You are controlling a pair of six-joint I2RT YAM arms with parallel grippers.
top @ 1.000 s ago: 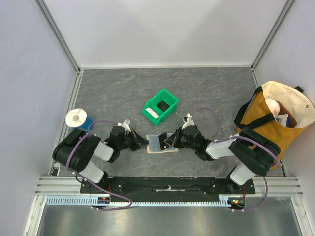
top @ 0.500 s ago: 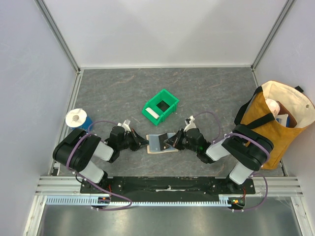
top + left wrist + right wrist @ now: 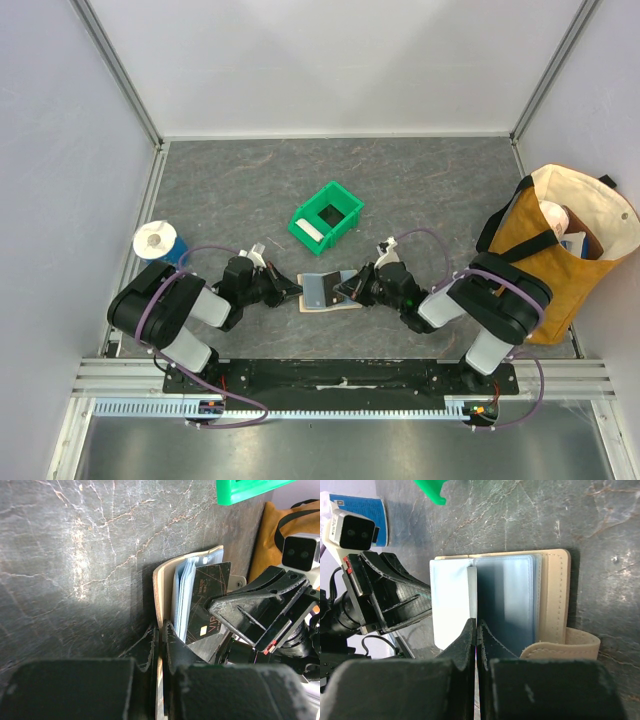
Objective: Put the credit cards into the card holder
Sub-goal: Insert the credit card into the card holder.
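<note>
the card holder (image 3: 553, 595) is laid open on the grey marbled bench (image 3: 430, 190), near the front edge and between the 2 tools. its tan stitched cover is seen spread out in the right wrist view, and a strap tab (image 3: 570, 647) is seen at 1 corner.

the left tool (image 3: 161, 632) is closed on the card holder: a tan edge of the cover is pinched between the 2 black fingers. the right tool (image 3: 476, 626) is closed on the dark card (image 3: 210, 587), which is gripped at 1 end while the other end is set into the holder, just beside the light blue sleeves (image 3: 183, 597). gold lines, a chip and the letters "vip" are seen on the dark card's face. in the right wrist view this card is seen only edge-on, as a thin line between the fingers, with light blue surfaces on both sides of it. the 2 tools are pointed toward each other across the holder.

farther back on the bench, a green bin (image 3: 346, 222) is set well apart from the holder, and a whitish object (image 3: 309, 233) is seen inside it. a mustard and cream tote bag (image 3: 520, 250) is stood at the right edge, beside the right arm. a blue and white roll (image 3: 157, 240) is stood at the left, beside the left arm.
</note>
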